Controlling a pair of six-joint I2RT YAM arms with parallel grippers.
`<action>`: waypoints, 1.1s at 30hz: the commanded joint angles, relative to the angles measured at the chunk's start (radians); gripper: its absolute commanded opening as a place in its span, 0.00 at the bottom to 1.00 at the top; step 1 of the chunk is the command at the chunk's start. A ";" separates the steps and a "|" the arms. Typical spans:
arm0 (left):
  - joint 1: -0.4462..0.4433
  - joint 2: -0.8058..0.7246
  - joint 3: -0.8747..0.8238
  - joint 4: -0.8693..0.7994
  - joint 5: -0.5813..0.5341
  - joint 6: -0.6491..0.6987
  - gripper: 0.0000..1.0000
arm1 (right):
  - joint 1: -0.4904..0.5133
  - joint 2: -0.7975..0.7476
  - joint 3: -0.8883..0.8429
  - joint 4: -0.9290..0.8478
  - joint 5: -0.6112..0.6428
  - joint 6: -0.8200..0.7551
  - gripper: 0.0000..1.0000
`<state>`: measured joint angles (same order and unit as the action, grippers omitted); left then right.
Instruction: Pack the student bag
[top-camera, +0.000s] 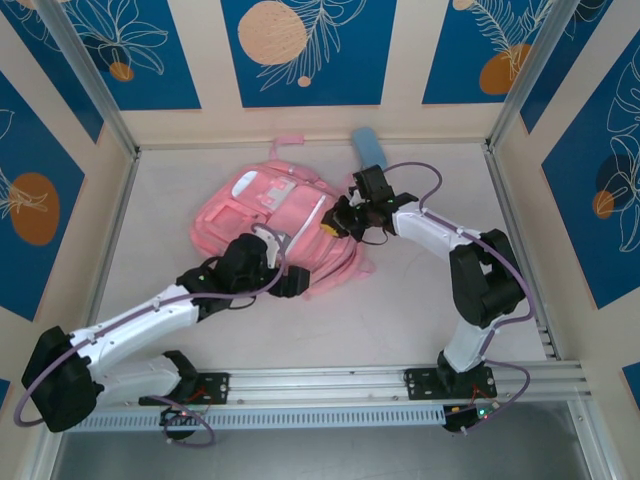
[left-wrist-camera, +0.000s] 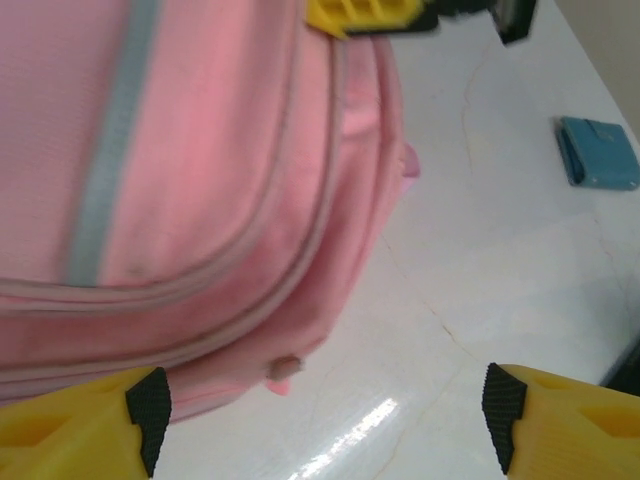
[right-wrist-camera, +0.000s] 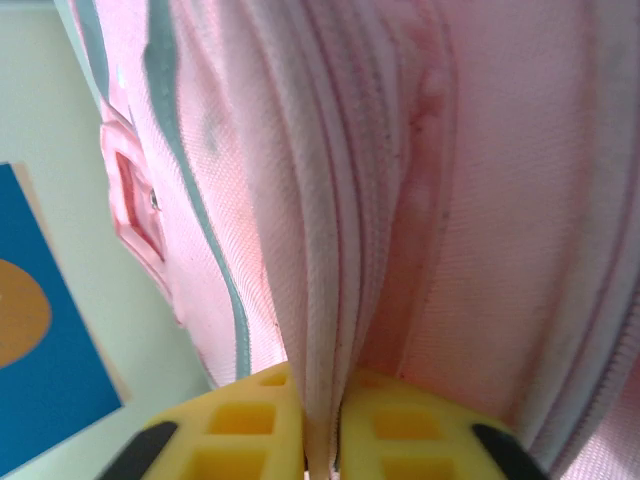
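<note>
Pinching student bag (right-wrist-camera: 470, 200) fold, right claw (right-wrist-camera: 322, 425); left claw (left-wrist-camera: 322, 412) agape.

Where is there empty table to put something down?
Bare table: between student bag and left wall; also between bag, right arm and near rail. Crowded: at the bag, where left end effector and right end effector sit, and by the blue pencil case.

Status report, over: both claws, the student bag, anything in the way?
Left claw open, empty, by student bag. Right claw pinches a bag fold. Blue case apart, not blocking.
</note>
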<state>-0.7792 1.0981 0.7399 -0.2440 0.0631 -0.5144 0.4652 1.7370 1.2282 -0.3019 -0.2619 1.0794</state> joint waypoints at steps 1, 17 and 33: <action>0.018 -0.011 0.075 -0.151 -0.104 0.067 0.84 | -0.019 -0.098 0.001 -0.110 0.075 -0.130 0.28; -0.014 0.387 0.487 -0.417 -0.193 0.438 0.64 | -0.065 -0.458 -0.214 -0.292 0.343 -0.206 0.76; -0.084 0.753 0.774 -0.545 -0.366 0.347 0.59 | -0.112 -0.559 -0.328 -0.259 0.389 -0.154 0.85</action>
<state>-0.8581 1.8164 1.4700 -0.7322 -0.2413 -0.1402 0.3592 1.2137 0.9222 -0.5694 0.1024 0.9123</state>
